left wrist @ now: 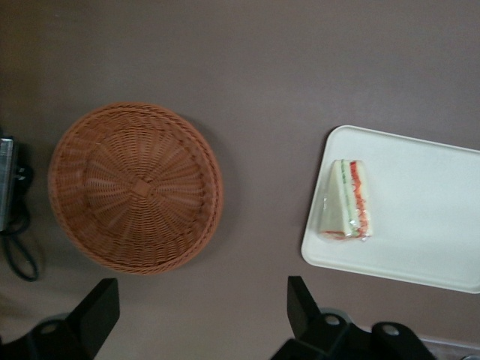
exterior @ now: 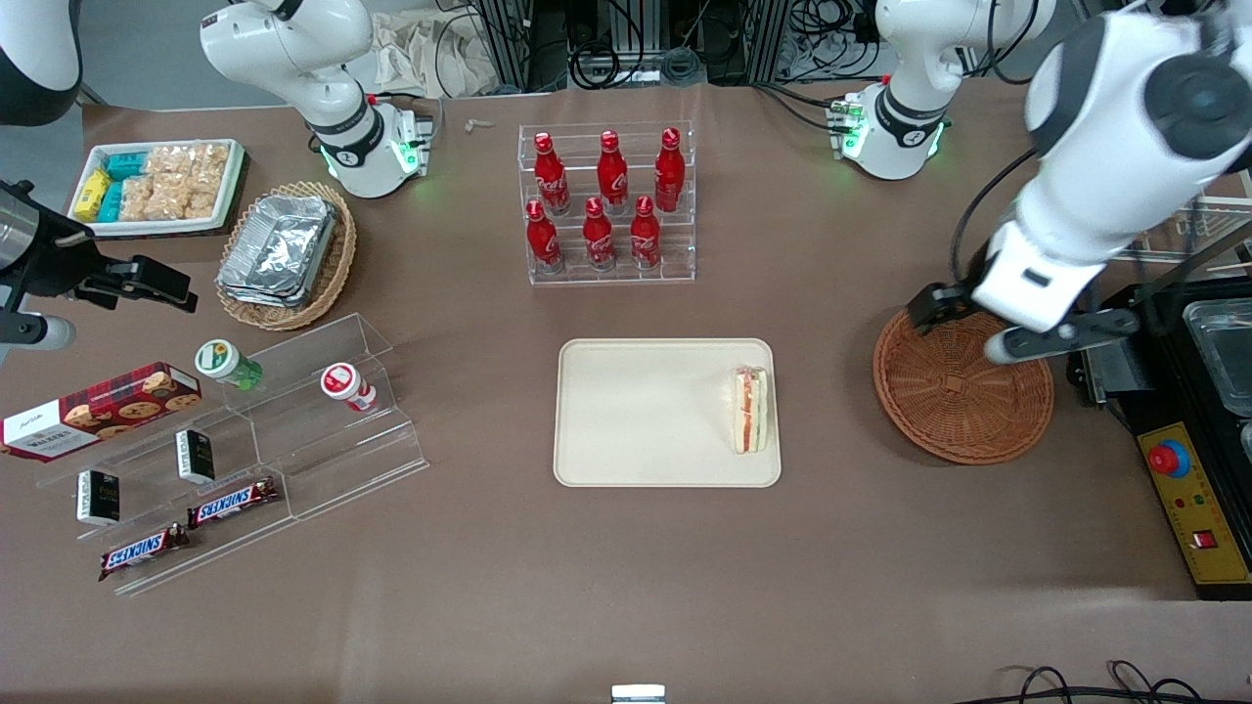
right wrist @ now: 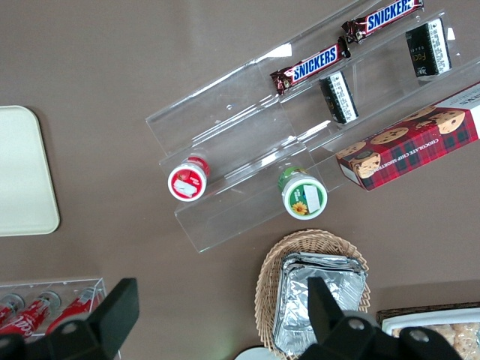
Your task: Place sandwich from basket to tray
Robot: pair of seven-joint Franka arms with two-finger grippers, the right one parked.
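Observation:
The sandwich (exterior: 751,409) (left wrist: 349,201), a pale wedge with a red and green stripe, lies on the cream tray (exterior: 636,411) (left wrist: 427,217), at the tray's end nearest the basket. The reddish-brown wicker basket (exterior: 963,401) (left wrist: 135,187) sits empty on the table beside the tray, toward the working arm's end. My left gripper (exterior: 968,328) (left wrist: 199,300) hangs above the basket's edge farther from the front camera. It is open, with nothing between its black fingers (left wrist: 101,304).
A clear rack of red cola bottles (exterior: 606,205) stands farther from the front camera than the tray. A black control box with a red button (exterior: 1188,499) sits beside the basket. Toward the parked arm's end are an acrylic snack shelf (exterior: 225,460) and a tan basket of foil trays (exterior: 284,254).

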